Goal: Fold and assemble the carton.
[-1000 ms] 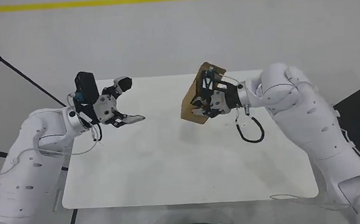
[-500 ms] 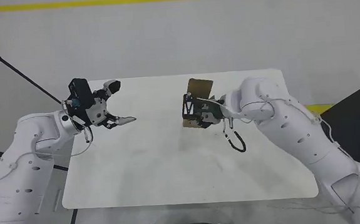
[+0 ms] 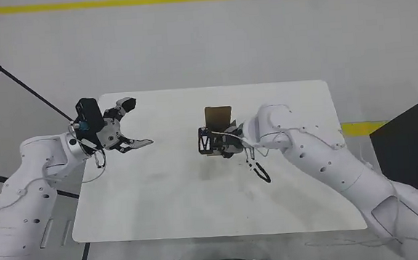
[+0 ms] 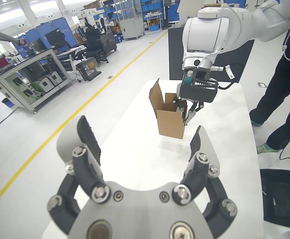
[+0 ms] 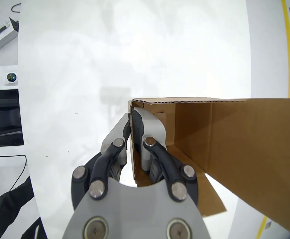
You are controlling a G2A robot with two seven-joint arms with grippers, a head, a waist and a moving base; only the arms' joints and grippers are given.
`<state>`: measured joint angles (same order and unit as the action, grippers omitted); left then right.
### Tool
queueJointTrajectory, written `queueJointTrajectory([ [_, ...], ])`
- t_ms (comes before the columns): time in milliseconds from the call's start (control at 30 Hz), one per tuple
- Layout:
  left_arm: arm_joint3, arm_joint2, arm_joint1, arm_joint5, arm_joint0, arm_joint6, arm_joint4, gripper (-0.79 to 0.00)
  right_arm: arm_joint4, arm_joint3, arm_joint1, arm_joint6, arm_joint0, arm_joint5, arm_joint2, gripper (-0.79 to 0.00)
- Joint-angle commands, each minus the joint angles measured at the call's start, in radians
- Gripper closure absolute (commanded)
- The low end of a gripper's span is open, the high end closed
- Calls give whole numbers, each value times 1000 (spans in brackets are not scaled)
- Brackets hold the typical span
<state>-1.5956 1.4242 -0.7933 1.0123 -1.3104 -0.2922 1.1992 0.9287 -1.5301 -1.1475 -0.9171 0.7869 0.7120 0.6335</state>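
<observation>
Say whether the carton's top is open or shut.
Open. The carton stands upright, one flap raised, inside visible; the right gripper pinches its wall.

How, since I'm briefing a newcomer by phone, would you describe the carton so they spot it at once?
Find the white table, then its middle, where the right gripper pinches one cardboard wall. The carton is held upright there, top open with one flap sticking up. Nothing else there is brown cardboard.
</observation>
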Motion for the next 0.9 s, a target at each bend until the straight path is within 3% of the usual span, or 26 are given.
queueJointTrajectory([
  [0, 0, 0, 0, 0, 0, 0, 0, -785, 10, 1, 0, 4, 6, 0, -5, 0],
  [233, 0, 0, 0, 0, 0, 0, 0, -785, 158, 54, -8, 147, 29, 63, -52, 0],
  [433, 0, 0, 0, 0, 0, 0, 0, -785, 225, 97, -16, 221, 40, 50, -68, 0],
  [867, 0, 0, 0, 0, 0, 0, 0, -785, 257, 75, -14, 216, 93, -24, -49, 0],
])
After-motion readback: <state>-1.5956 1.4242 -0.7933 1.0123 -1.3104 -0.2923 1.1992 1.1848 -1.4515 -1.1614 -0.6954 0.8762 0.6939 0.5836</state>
